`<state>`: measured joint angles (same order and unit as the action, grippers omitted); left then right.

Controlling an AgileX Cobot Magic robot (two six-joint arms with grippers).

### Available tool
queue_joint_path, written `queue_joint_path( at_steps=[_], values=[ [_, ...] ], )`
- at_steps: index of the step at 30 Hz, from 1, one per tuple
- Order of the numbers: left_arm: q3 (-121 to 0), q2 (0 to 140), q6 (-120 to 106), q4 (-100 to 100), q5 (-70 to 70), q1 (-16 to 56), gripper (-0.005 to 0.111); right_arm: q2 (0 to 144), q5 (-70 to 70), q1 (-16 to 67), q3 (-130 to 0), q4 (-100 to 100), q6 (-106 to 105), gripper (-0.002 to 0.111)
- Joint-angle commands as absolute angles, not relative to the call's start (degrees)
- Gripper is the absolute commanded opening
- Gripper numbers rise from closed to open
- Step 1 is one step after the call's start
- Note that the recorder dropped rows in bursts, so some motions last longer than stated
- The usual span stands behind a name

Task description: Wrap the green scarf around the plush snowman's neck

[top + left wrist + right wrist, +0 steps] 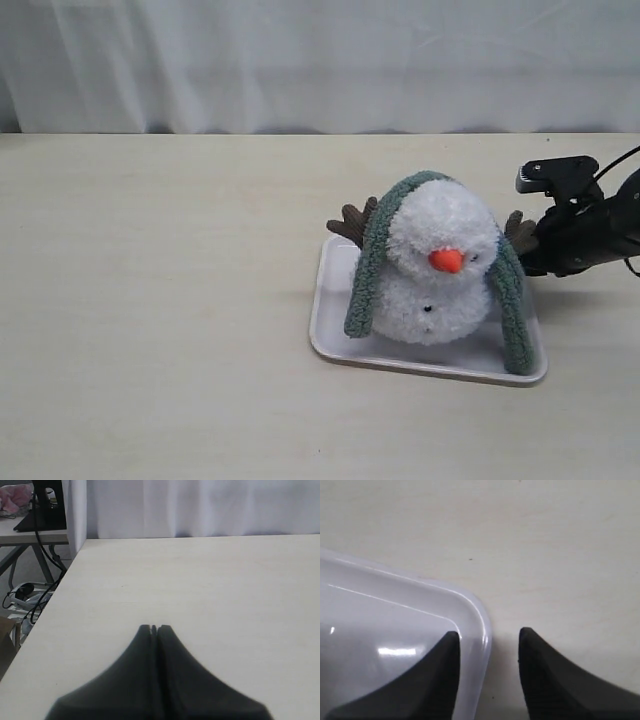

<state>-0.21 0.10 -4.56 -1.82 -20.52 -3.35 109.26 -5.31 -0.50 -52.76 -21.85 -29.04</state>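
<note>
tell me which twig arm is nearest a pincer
the twig arm on the exterior view's right, beside the right pincer; the other sits on the left of the snowman

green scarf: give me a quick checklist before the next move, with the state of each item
1. Green scarf at the snowman's neck: not ok. It lies over the top of the head.
2. Scarf ends crossed: not ok. They hang apart, one down each side.
3. Plush snowman upright on the white tray: ok.
4. Right gripper free: ok. Its jaws are apart with the tray's corner rim between them, and it holds nothing.
5. Right gripper clear of the rim: cannot tell.
6. Left gripper out of the way: ok. It is shut over bare table.
</note>
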Motion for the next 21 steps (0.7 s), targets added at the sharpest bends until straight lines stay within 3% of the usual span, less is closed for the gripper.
queue_joint_path(
  at_steps=[1, 6, 10, 21],
  values=[
    [0.0, 0.0, -4.5, -2.3, -19.5, -3.1, 0.0, 106.5, -11.5, -0.8, -54.7, -21.7, -26.3, 0.043],
    [0.0, 0.0, -4.5, -2.3, -19.5, -3.1, 0.0, 106.3, -32.8, -2.6, -61.8, -21.4, -20.1, 0.043],
    [0.0, 0.0, -4.5, -2.3, -19.5, -3.1, 0.0, 106.3, -40.2, -2.8, -62.8, -20.0, -18.3, 0.043],
    [0.0, 0.0, -4.5, -2.0, -19.8, -3.1, 0.0, 106.3, -27.2, -2.8, -52.4, -17.3, -12.1, 0.043]
  ],
)
